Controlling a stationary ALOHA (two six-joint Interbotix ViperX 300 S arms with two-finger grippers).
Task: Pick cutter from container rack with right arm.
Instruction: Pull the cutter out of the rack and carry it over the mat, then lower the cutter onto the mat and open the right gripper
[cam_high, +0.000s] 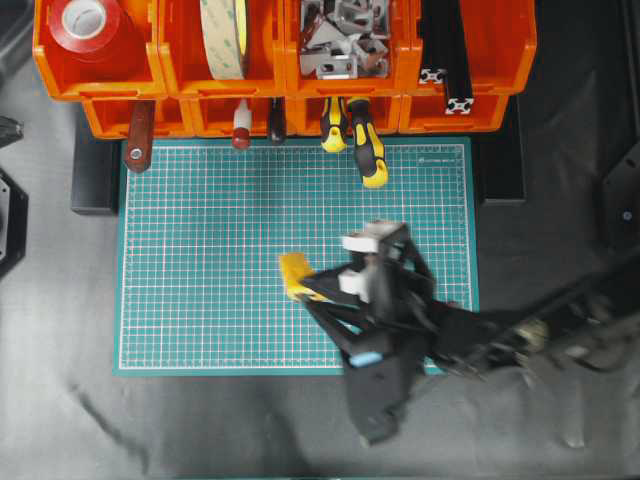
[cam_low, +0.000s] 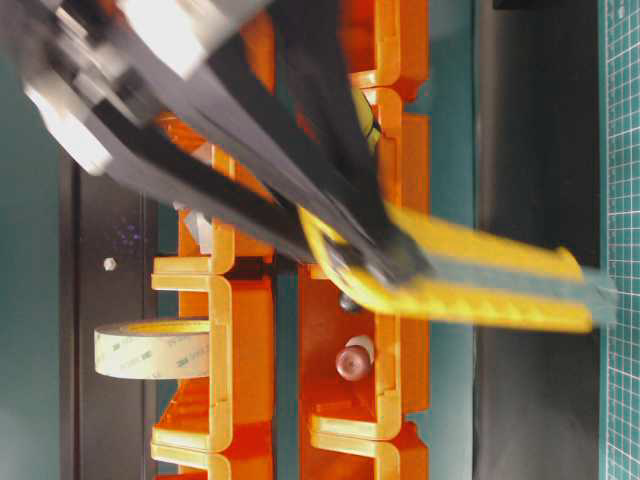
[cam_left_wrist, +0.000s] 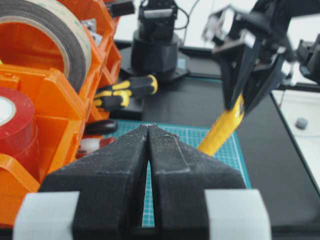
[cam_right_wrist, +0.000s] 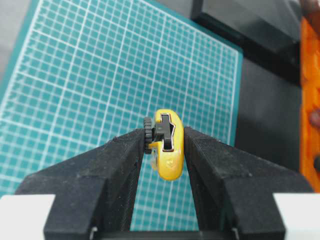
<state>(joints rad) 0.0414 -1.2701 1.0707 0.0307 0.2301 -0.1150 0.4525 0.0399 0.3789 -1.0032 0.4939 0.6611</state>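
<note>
The right claw (cam_right_wrist: 165, 150) is clamped on the cutter (cam_high: 297, 274), held above the green mat's (cam_high: 200, 260) middle, well clear of the container rack (cam_high: 120, 85). Its long axis runs straight out from the fingertips. The left claw (cam_left_wrist: 149, 132) sits closed, empty, near the rack's end.

The right arm (cam_high: 470, 340) is built of black links, with white plastic blocks near its wrist, a small blue tag on the boxy wrist housing, and dark cables along the forearm. The right gripper (cam_right_wrist: 165, 145) is formed of two black, rough-textured fingers (cam_right_wrist: 115, 170) with white tape at their bases. The left gripper (cam_left_wrist: 149, 131) is made alike: black grainy fingers, white-taped bases.
</note>
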